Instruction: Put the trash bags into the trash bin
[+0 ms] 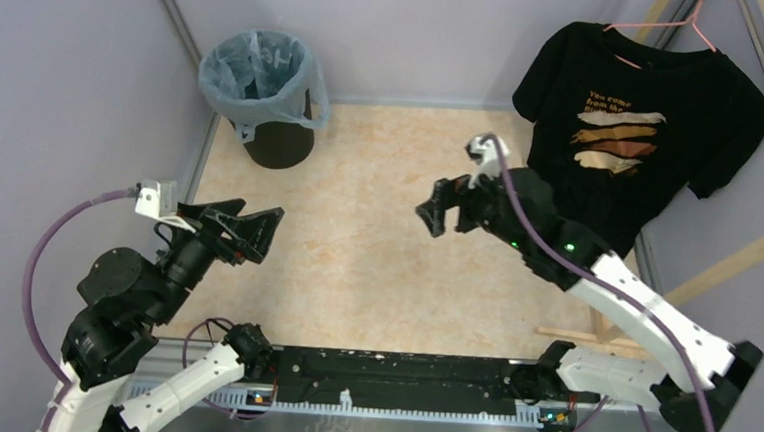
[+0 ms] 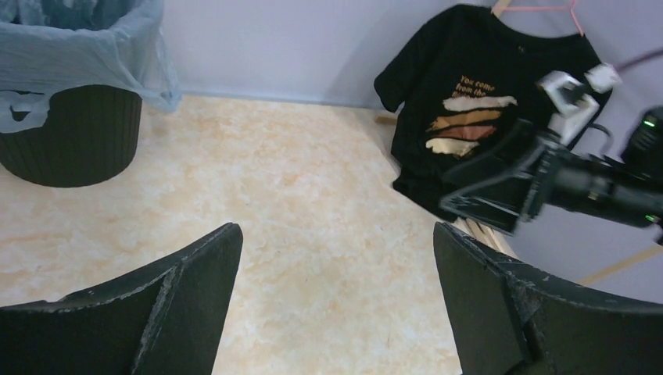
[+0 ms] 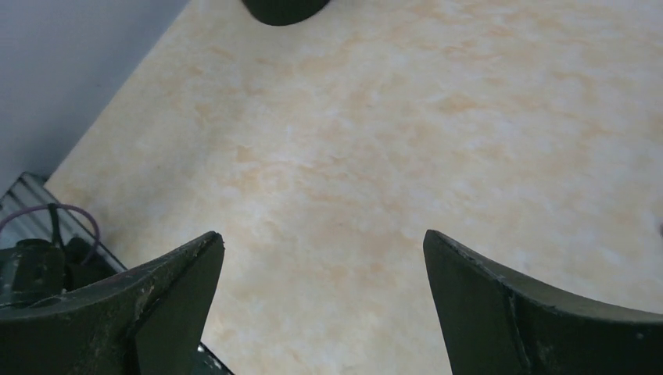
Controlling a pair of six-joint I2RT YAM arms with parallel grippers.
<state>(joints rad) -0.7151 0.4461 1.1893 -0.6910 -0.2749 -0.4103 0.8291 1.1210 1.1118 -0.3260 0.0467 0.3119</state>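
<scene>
Looking down from above, we find the trash bin [image 1: 280, 145] standing in the far left corner of the table [image 1: 375, 266]. The trash bag [image 1: 261, 73] sits inside it, its light-blue rim folded out over the top edge. The crinkled plastic covers the upper wall, so only the black lower part of the bin shows. We cannot see to the bottom of the bag. A scrap of the plastic hangs at the near side of the rim, and we cannot tell whether it is a handle loop.

The left fingers [image 2: 188, 297] are spread wide with nothing between them, above the table near its left edge. In their own view the bin is cut off at the top left corner.

The right fingers [image 3: 156, 297] also stand apart and empty, over the middle of the table. Their view catches only a dark sliver of the bin's base at the top edge.

A black T-shirt [image 1: 643, 142] hangs on a pink hanger [image 1: 670, 28] at the far right corner. Its lower hem is hidden behind the right arm and its small print is too blurred to read in full.
</scene>
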